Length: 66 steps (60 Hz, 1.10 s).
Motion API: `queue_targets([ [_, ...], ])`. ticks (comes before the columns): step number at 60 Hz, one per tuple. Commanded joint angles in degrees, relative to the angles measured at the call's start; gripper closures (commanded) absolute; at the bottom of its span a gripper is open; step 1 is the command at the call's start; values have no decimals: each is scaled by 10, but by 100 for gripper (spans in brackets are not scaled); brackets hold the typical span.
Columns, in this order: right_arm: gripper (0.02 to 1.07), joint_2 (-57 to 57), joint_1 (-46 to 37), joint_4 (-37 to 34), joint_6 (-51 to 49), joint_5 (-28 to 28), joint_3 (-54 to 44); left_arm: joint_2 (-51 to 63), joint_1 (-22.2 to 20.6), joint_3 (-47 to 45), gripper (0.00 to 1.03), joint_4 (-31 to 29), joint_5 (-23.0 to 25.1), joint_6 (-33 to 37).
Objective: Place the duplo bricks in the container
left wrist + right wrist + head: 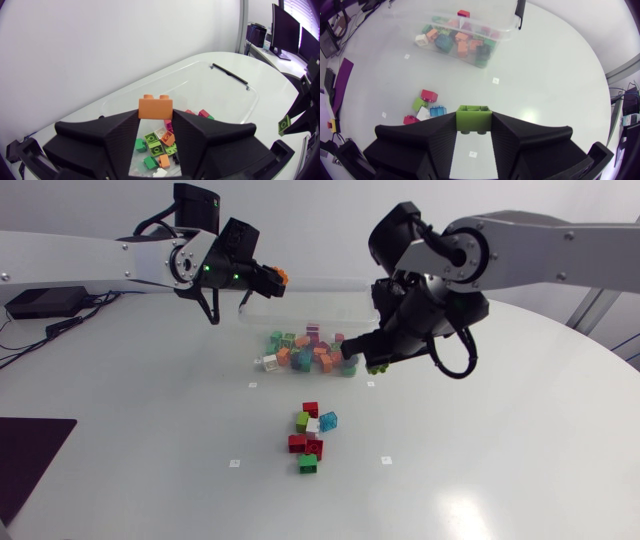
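In the head view's upper middle, our left gripper point(271, 278) pinched an orange brick point(281, 276) between its fingers, over the clear container point(300, 313) of mixed bricks at centre. By the container's right end, our right gripper point(374, 365) clamped a lime-green brick point(379, 367). Loose bricks point(311, 442) lay clustered at lower centre on the table point(500, 460).

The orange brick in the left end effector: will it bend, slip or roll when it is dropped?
Probably stiff: the orange brick shows sharp square edges in the left end effector. It may slip, since only its lower part is pinched and its faces look smooth. Unlikely to roll: it is boxy, and should settle in the container.
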Motion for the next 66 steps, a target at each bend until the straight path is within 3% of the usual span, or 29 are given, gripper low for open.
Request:
queue_targets([
  [1,81,-13,-6,-12,-9,-2,32,21,-6,23,25,2,-8,-19],
  [2,81,-13,-8,-13,-10,-4,41,21,-7,21,17,2,-11,-19],
  [7,81,-8,-18,-13,-9,-15,65,11,-7,9,5,0,-19,-14],
  [34,81,54,-37,14,-5,-59,174,-198,1,-194,5,9,-14,70],
  [66,81,152,-61,62,5,-74,269,-291,-20,-374,6,-47,107,240],
])
